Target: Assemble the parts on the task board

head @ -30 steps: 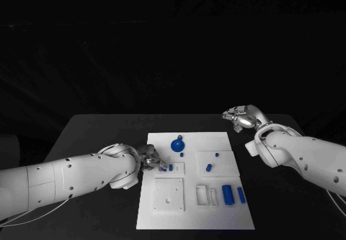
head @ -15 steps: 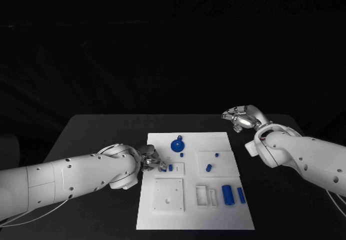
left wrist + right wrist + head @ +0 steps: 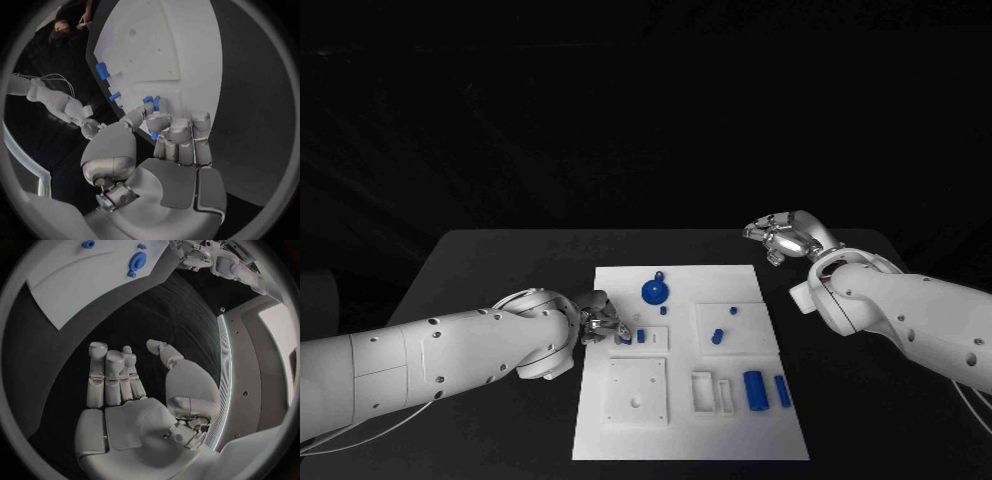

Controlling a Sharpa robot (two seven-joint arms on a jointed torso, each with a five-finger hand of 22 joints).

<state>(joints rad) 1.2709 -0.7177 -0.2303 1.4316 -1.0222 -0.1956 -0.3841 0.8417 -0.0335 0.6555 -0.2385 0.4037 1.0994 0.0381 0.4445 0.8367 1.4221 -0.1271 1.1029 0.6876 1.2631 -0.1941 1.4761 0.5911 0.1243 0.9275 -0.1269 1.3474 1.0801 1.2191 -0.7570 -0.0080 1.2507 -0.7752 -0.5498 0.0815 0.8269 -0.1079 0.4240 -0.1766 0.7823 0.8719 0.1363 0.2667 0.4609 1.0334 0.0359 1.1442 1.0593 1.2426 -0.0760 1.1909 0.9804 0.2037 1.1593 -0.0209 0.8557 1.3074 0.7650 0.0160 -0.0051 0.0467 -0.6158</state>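
The white task board (image 3: 689, 420) lies in the middle of the black table. My left hand (image 3: 599, 322) is at the board's left edge, its fingers curled in; between thumb and fingers it pinches a small blue part (image 3: 154, 134). Just beyond its fingertips one short blue peg stands in a small rectangular plate. My right hand (image 3: 783, 237) hovers over bare table past the board's far right corner, fingers straight, thumb apart, holding nothing (image 3: 119, 380). A round blue disc (image 3: 655, 291) lies near the board's far edge.
Two small blue pegs (image 3: 717, 335) stand in a raised square on the board's right side. A blue cylinder (image 3: 756, 388) and a blue bar (image 3: 782, 390) lie near white slotted blocks (image 3: 714, 390). A square white plate (image 3: 639, 390) sits at the near left.
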